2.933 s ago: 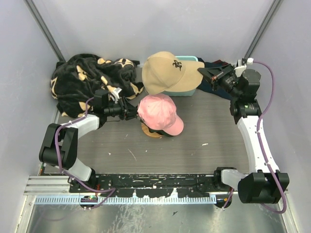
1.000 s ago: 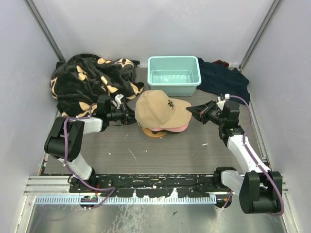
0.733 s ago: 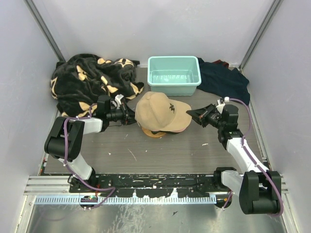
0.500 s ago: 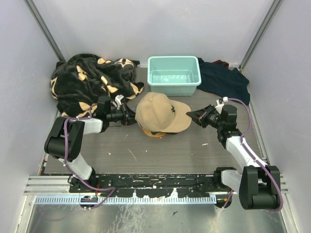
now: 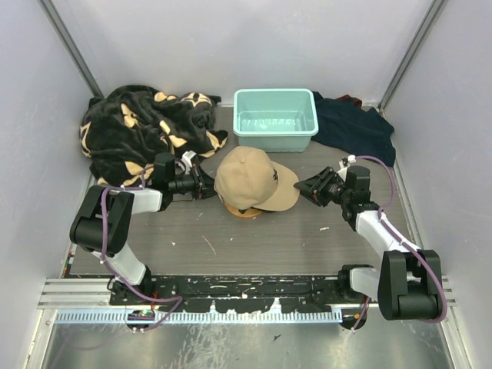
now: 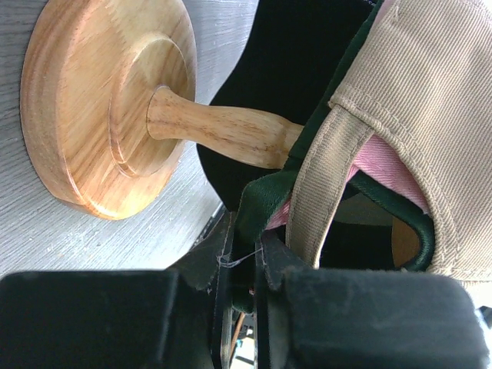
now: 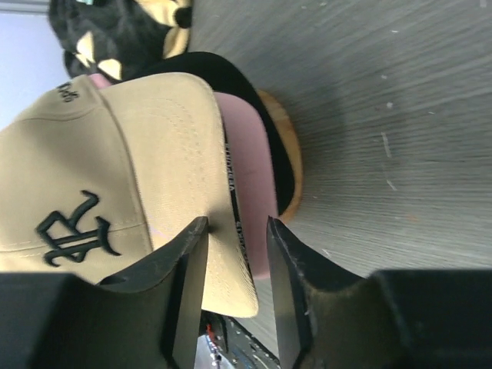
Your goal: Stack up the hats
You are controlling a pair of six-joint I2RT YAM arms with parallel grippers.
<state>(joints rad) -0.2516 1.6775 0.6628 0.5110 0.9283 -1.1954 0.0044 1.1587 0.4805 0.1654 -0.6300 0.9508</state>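
- Tan twill on top: found the tan hat (image 5: 250, 177) capping the pile on the wooden stand (image 5: 243, 212), mid-table, just in front of the teal tub (image 5: 275, 94).
- Made out under it, from the wrist cameras, the brim of the pink hat (image 7: 254, 169), the rear strap of the dark green hat (image 6: 263, 206), and that hat's dark brim lowest.
- Counted all three on the one stand, so judged the stacking all but done, with only the letting-go and tidying left.
- Read the right gripper (image 7: 237, 231) as parted, one finger either side of the tan brim's edge, not clamping it as far as could be told, and carrying nothing.
- Read the left gripper (image 6: 244, 250) as pinched almost closed on the green rear strap at the back of the pile.
- Judged every hat light and soft: crowns likely to dent or fold under a squeeze, brims stiffer and curved, nothing breakable.
- Reckoned the brim edge the best hold for lifting or turning, and the rear strap a fair second for steadying; would have avoided the crown, which gives no firm bite.
- Expected woven cloth to grip the pads well rather than slide.
- Feared more for the perch: a bulky pile on a thin stem and a small round base, so a sideways tug on strap or brim could spin the caps or tip the stand.
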